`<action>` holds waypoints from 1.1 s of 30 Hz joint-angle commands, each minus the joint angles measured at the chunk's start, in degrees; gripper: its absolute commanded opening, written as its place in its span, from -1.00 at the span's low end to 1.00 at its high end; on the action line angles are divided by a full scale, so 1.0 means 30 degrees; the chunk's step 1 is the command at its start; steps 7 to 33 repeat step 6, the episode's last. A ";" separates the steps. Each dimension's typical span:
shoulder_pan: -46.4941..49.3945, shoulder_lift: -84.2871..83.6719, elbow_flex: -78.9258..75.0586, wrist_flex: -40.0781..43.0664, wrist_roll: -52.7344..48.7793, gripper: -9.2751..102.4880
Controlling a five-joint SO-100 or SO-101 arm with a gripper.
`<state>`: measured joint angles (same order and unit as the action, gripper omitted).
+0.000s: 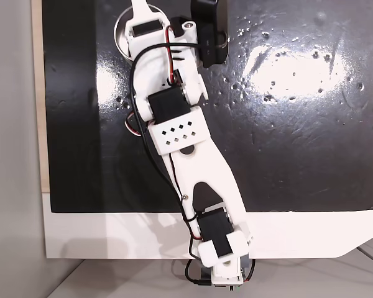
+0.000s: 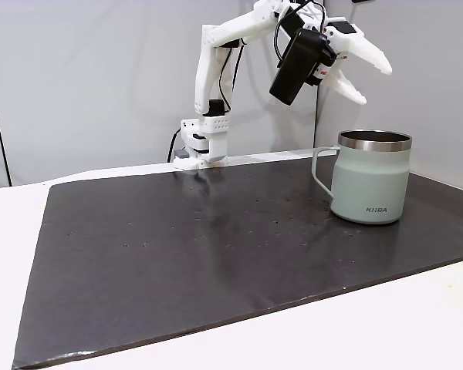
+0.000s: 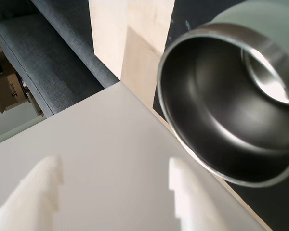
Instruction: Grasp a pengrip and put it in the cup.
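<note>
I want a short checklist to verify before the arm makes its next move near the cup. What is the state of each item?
1. Cup upright on the mat: ok.
2. Tool above the cup, not touching it: ok.
3. Tool fingers apart: ok.
4. Pengrip between the fingers: not ok, nothing is held.
5. Pengrip inside the cup: cannot tell; the steel interior seems bare.

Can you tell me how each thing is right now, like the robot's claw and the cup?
gripper: open, fingers spread apart, up in the air above the cup, nothing between them.
cup: standing upright on the black mat, handle pointing left in this fixed view.
inside of the cup: shiny steel; the part in view looks empty, and I cannot tell about the rest.
black mat: lying flat on the white table.
</note>
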<state>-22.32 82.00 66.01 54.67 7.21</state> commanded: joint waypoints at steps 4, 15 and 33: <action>0.0117 0.0264 -0.1230 0.0117 -0.0234 -0.36; 0.0146 0.0264 -0.1201 0.0146 -0.0234 -0.36; 0.0146 0.0264 -0.1201 0.0146 -0.0234 -0.36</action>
